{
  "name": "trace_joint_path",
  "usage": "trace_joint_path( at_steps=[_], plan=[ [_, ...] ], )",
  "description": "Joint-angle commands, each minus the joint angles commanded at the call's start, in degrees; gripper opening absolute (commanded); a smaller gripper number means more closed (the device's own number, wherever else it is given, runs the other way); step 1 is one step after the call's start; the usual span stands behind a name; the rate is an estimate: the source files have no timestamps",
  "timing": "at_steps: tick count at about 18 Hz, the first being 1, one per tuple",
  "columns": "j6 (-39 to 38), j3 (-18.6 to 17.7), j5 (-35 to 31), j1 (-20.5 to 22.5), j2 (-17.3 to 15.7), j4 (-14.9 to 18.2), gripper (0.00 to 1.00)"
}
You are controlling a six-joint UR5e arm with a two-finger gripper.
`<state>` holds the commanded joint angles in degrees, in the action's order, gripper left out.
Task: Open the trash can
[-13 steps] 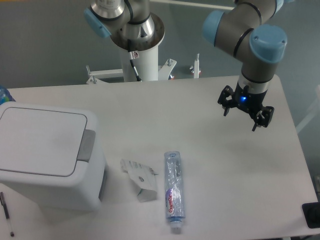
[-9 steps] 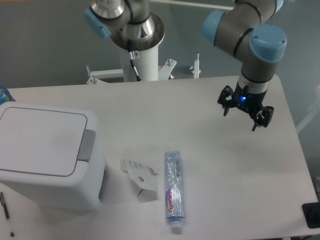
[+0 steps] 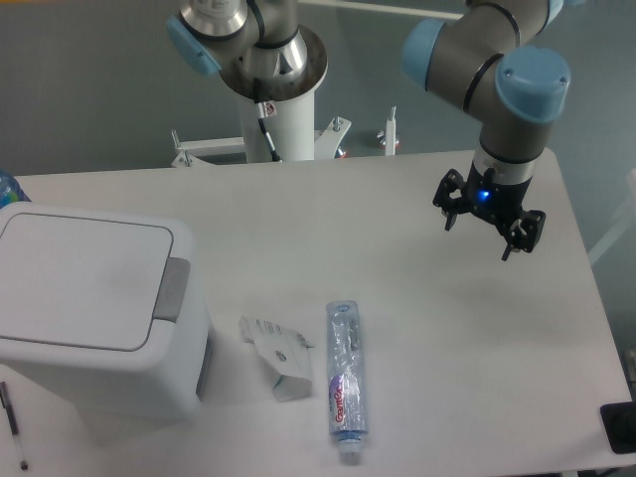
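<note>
I am hovering my pincer [image 3: 487,221] over the right side of the table [image 3: 417,298], well apart from the bin [image 3: 94,313], which is sitting at the left edge; my two dark fingers are standing apart with nothing between them, and a small blue light is glowing on the wrist just above them. The bin is showing as a big boxy thing of smooth white plastic with rounded corners, its flat lid [image 3: 84,278] lying closed and level, and a grey tab [image 3: 174,289] is sitting at the lid's right edge, facing toward the middle of the table. The table is looking matte and pale, almost white. Near the front middle a tube [image 3: 344,381] of clear, glossy plastic with blue and red print is lying lengthwise, its cap end pointing toward the front edge. Just beside it on the left, a small folded carton [image 3: 278,356] of white card is lying crumpled and partly open, between the tube and the bin. A thin dark pen [image 3: 12,424] is lying at the front left corner, beside the bin's base. My arm [image 3: 497,70] is showing grey metal links with pale blue caps, curving down from above to the pincer
</note>
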<state>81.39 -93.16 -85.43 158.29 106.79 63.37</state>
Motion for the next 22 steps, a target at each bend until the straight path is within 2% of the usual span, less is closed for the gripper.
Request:
trace_joint_path(
  at_steps=[4, 10, 13, 17, 22],
  plan=[
    [-0.17, -1.14, 2.54, 0.53, 0.0, -0.09, 1.0],
    [-11.67, -0.88, 4.57, 0.09, 0.09, -0.26, 1.0],
    [-13.36, -0.35, 4.84, -1.05, 0.35, -0.26, 1.0],
    [-14.15, -0.26, 11.32, -0.88, 0.0, -0.44, 1.0],
    [-18.27, 1.05, 13.88, -2.28, -0.17, -0.26, 1.0]
  ],
)
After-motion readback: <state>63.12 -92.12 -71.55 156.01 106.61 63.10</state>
